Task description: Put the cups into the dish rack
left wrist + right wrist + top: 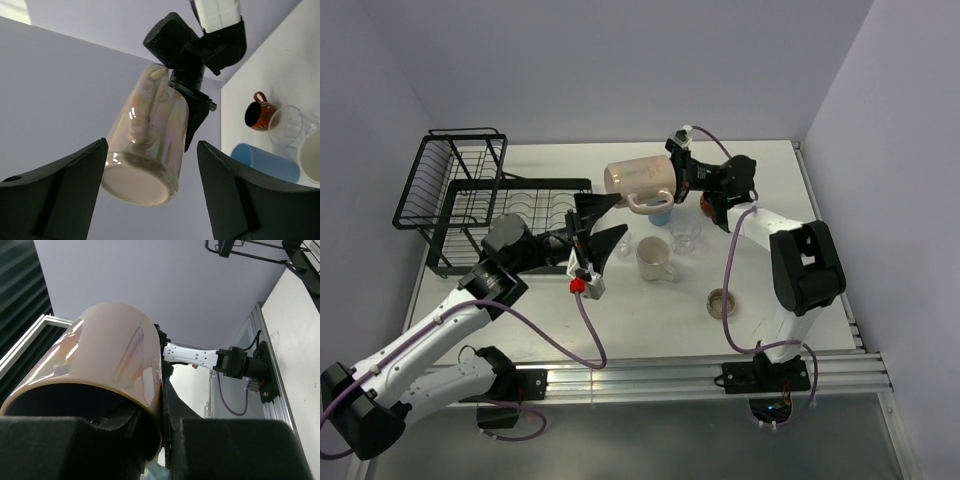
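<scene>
My right gripper [676, 178] is shut on the rim of the pinkish mug [638, 183], one finger inside and one outside, holding it on its side in the air above the table. In the right wrist view the pinkish mug [100, 365] fills the left half, pinched by the right gripper [162, 390]. My left gripper [620, 214] is open just beside the mug's base. In the left wrist view that base [137, 182] lies between the spread fingers [75, 175], apart from both. The black wire dish rack [450, 200] stands at the far left.
On the table under and near the mug stand a blue tumbler [262, 162], a dark brown-orange cup [708, 205], a clear glass [685, 232], a second clear glass [623, 243], a cream mug [655, 260] and a low brownish cup [721, 302].
</scene>
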### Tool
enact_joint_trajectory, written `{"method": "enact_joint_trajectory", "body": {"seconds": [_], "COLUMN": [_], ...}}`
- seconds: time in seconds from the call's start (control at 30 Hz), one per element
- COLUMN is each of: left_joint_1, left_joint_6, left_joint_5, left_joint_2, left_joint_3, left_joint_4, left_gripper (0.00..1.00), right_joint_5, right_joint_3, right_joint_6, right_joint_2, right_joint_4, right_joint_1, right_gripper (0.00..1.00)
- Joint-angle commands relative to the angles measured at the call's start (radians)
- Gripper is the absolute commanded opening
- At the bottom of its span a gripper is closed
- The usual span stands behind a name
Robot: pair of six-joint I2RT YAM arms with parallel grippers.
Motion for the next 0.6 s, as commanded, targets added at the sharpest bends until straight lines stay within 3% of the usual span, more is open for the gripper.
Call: {"method": "enact_joint_trajectory", "body": {"seconds": [0.0, 0.2, 0.37, 0.57], "left_joint_1": [-0.009, -0.038, -0.051, -0.051], "left_joint_6": [0.131, 0.228, 0.21, 0.229], "left_joint_5": [0.011, -0.055, -0.106, -0.106], "left_joint_2": [-0.008, 0.034, 0.081, 0.118], "left_joint_3": [0.034, 0.089, 0.132, 0.156], "left_joint_4": [-0.114, -0.259, -0.26, -0.261], "left_gripper": [0.8, 0.75, 0.74, 0.66], "right_joint_5": [0.06, 0.064, 0.084, 0.087], "right_joint_3": [0.012, 0.003, -0.008, -0.017], "right_joint_6": [-0.049, -0.147, -0.262, -0.292], "right_joint_2": [-0.023, -0.017, -0.039, -0.057], "right_joint_4": [0.005, -0.126, -0.275, -0.313], "right_joint_1": [0.018, 0.04, 0.058, 0.073], "right_gripper": [0.0, 0.0, 0.0, 0.0]}}
